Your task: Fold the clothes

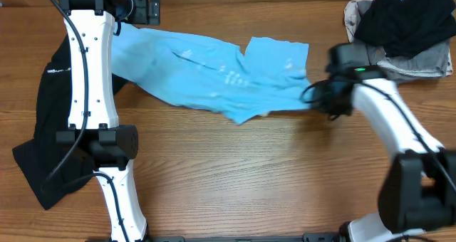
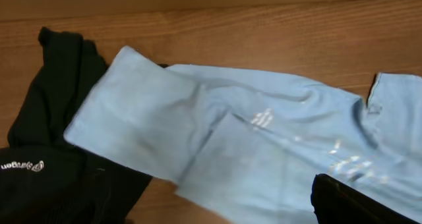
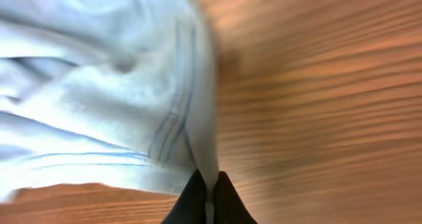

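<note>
A light blue T-shirt (image 1: 214, 67) with white print lies crumpled and stretched across the far middle of the wooden table. It also shows in the left wrist view (image 2: 217, 145) and in the right wrist view (image 3: 99, 99). My right gripper (image 1: 317, 100) (image 3: 209, 194) is shut on the shirt's right hem edge, low over the table. My left gripper (image 1: 139, 11) hovers over the shirt's far left end; only one dark finger (image 2: 359, 201) shows, with nothing between the jaws.
A black garment (image 1: 43, 121) lies at the left under my left arm and shows in the left wrist view (image 2: 46, 151). A pile of black and grey clothes (image 1: 402, 28) sits at the far right corner.
</note>
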`<state>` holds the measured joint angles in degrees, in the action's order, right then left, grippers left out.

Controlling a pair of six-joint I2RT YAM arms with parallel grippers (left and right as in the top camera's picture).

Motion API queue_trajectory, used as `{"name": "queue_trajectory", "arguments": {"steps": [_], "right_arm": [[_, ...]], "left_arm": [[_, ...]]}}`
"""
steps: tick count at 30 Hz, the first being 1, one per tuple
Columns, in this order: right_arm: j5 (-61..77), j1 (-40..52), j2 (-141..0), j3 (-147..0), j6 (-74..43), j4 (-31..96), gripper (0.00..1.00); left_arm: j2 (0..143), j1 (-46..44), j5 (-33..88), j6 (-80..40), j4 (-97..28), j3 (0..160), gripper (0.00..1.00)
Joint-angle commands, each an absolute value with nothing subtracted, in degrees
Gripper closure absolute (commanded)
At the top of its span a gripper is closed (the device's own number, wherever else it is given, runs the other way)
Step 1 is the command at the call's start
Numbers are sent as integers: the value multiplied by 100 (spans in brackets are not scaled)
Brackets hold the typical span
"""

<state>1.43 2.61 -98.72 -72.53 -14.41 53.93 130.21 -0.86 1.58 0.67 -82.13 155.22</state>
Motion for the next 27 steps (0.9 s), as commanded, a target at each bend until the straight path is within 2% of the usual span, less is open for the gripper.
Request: {"name": "queue_trajectory", "arguments": {"steps": [1, 8, 12, 16, 19, 24, 27], "right_arm": [[242, -338, -9688, -7352, -827, 5509, 96], [386, -1374, -9703, -7404, -523, 5476, 96], [1048, -1747, -9703, -7706, -438, 5655, 94], [2248, -1660, -9697, -8322, 21, 6128, 66], [2655, -1175, -9697, -8770, 209, 6429, 51], [2071, 309, -9732, -8934, 305, 6167, 32], [1396, 1234, -9885, -8932, 301, 5841, 25]], "left_arm": [[13004, -78, 379, 176, -8302, 15491, 0], [13004, -80, 456, 174, -8401, 15351, 0], [13004, -78, 456, 174, -8401, 15205, 0], [13004, -78, 456, 183, -8379, 15071, 0], [13004, -78, 499, 329, -8326, 14991, 0], [13008, -54, 515, 325, -8099, 14827, 0], [13008, 5, 550, 296, -8014, 14785, 0]]}}
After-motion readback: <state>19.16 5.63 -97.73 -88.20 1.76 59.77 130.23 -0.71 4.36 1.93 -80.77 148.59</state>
